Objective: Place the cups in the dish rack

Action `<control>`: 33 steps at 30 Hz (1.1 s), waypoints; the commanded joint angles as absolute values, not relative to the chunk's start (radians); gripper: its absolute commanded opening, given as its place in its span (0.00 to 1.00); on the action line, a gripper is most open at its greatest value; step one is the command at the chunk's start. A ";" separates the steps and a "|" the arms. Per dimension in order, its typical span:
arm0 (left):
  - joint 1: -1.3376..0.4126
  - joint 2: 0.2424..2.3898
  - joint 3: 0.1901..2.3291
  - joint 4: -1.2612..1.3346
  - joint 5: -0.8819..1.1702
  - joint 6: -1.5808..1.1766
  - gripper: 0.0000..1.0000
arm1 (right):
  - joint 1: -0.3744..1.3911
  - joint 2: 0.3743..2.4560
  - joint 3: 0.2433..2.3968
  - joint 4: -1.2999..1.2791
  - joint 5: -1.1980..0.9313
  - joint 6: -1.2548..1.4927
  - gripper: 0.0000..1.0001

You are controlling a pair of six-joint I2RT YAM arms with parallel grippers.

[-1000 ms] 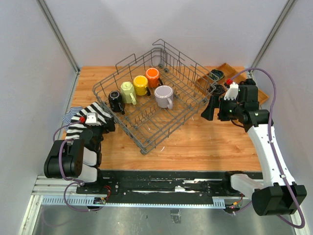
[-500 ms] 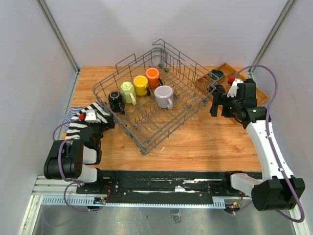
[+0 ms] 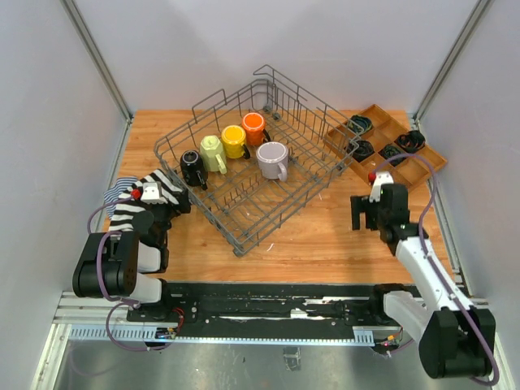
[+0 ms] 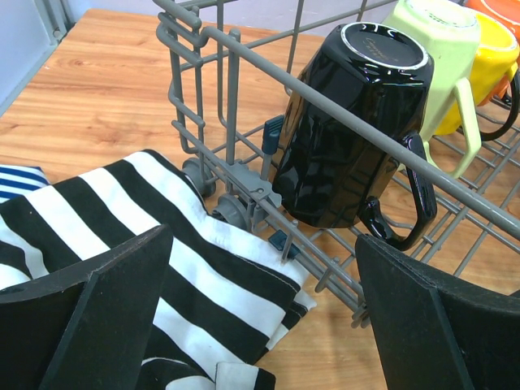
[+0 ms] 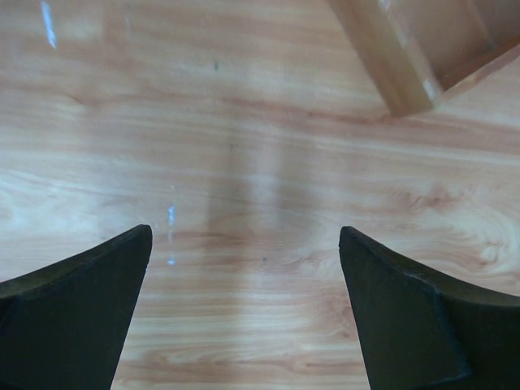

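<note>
Black cup [image 4: 349,146] in rack [image 4: 233,106], just beyond left claw [image 4: 262,241]

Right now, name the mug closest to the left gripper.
The black mug, at the row's left end; three others sit farther along it.

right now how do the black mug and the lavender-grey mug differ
Colour: the black mug is glossy black, the lavender-grey mug pale. Place: the black mug sits by the left wall of the dish rack, near the striped cloth; the lavender-grey mug sits nearer its middle. Pose: the black mug is base up, tilted; the lavender-grey mug's way up I cannot tell. Both have handles and sit inside it.
</note>
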State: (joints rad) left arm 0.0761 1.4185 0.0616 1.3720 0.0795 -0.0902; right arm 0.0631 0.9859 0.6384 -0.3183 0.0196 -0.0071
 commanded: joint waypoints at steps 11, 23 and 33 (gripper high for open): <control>0.075 1.419 0.072 1.393 0.073 -0.074 1.00 | -0.069 1.141 0.251 0.719 -0.226 -0.083 0.98; 0.075 1.419 0.072 1.392 0.072 -0.074 1.00 | 0.032 1.379 0.265 0.878 0.074 -0.103 0.98; 0.075 1.419 0.072 1.391 0.071 -0.074 1.00 | 0.024 1.382 0.252 0.928 0.078 -0.098 0.98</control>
State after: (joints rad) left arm 0.0761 1.4185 0.0616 1.3647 0.0799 -0.0902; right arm 0.0132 1.3949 0.2321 0.9539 0.0422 -0.0967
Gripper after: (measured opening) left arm 0.994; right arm 0.984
